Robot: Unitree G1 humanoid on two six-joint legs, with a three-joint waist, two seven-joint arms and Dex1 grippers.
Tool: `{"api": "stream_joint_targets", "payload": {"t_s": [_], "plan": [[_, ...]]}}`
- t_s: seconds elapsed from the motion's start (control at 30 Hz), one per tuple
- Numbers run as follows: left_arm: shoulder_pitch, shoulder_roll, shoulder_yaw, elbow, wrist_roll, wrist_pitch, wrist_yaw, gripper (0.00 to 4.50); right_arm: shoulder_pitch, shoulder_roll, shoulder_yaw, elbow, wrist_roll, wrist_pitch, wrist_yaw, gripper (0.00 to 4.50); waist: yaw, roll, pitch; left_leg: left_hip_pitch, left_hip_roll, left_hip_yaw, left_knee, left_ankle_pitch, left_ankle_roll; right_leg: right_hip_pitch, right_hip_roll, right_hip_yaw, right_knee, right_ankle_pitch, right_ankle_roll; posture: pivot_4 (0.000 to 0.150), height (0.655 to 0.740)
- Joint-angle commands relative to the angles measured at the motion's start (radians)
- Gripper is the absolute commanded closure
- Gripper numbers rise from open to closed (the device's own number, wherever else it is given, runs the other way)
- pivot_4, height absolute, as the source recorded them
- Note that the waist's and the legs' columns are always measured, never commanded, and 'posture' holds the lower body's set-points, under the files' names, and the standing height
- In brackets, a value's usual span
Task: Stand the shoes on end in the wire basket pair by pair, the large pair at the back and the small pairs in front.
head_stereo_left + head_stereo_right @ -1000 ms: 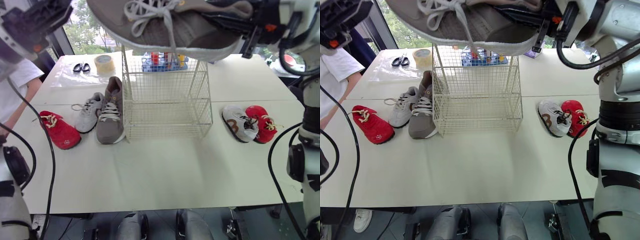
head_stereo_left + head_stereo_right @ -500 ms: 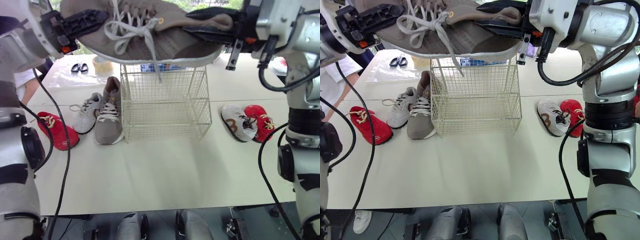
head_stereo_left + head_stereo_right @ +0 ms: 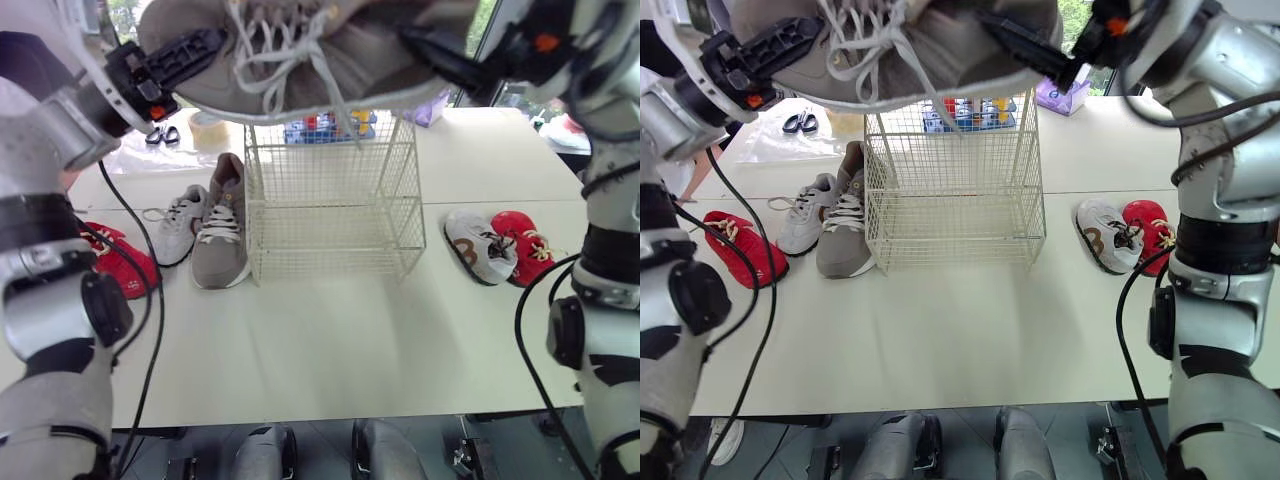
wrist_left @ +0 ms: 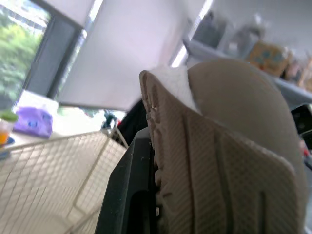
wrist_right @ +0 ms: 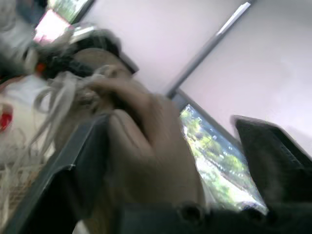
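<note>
Only my left claw [image 3: 185, 55] grips the big tan shoe [image 3: 320, 60], by the toe, above the wire basket [image 3: 335, 200].

The left arm [image 3: 40, 150] and right arm [image 3: 1230, 170] have rounded silver-grey shells, black joint discs [image 3: 105, 310] and looping thin black cables [image 3: 517, 325]. The black left gripper [image 3: 195, 48] and right gripper [image 3: 430, 50] bear small orange-red marks [image 3: 545, 42].

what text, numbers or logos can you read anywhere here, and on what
"3": a brown mark shaped like that digit on the small grey shoe right of the wire basket; may be a logo.
Purple box: print too small to read.
Blue tray contents: labels too small to read.
Large taupe shoe held by left gripper: no text visible.
</note>
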Motion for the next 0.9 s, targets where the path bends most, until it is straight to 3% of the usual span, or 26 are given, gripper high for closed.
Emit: {"api": "stream_joint_targets", "payload": {"t_s": [0.03, 0.23, 0.43, 0.9], "plan": [[0.067, -0.101, 0.219, -0.214, -0.231, -0.030, 0.205, 3.84, 0.065, 0.121, -0.253, -0.040, 0.219, 0.145, -0.327, 0.02, -0.001, 0.000, 0.000, 0.000, 0.000, 0.000, 0.000, 0.000, 0.000, 0.000, 0.000, 0.000, 0.000, 0.000, 0.000, 0.150, 0.7400], [0.152, -0.338, 0.261, -0.393, -0.398, -0.162, 0.441, 3.84, 0.173, 0.375, -0.278, -0.114, 0.518, 0.283, -0.525, 0.02, 0.000, 0.000, 0.000, 0.002, 0.000, -0.001, 0.000, 0.001, -0.002, 0.002, 0.000, -0.001, -0.001, 0.002, 0.000, 0.150, 0.7400], [0.200, -0.506, 0.151, -0.473, -0.375, -0.323, 0.476, 3.84, 0.139, 0.523, -0.106, -0.164, 0.531, 0.278, -0.548, 0.02, 0.000, 0.000, -0.001, 0.003, 0.000, 0.000, 0.000, 0.001, -0.002, 0.002, 0.002, 0.000, 0.000, 0.002, -0.001, 0.150, 0.7400], [0.313, -0.511, -0.008, -0.475, -0.356, -0.370, 0.470, 3.84, 0.048, 0.566, -0.011, -0.104, 0.502, 0.177, -0.508, 0.02, -0.001, 0.000, -0.001, 0.001, -0.001, -0.001, 0.000, 0.000, 0.000, 0.002, 0.002, -0.001, -0.002, 0.002, 0.000, 0.150, 0.7400]]}}
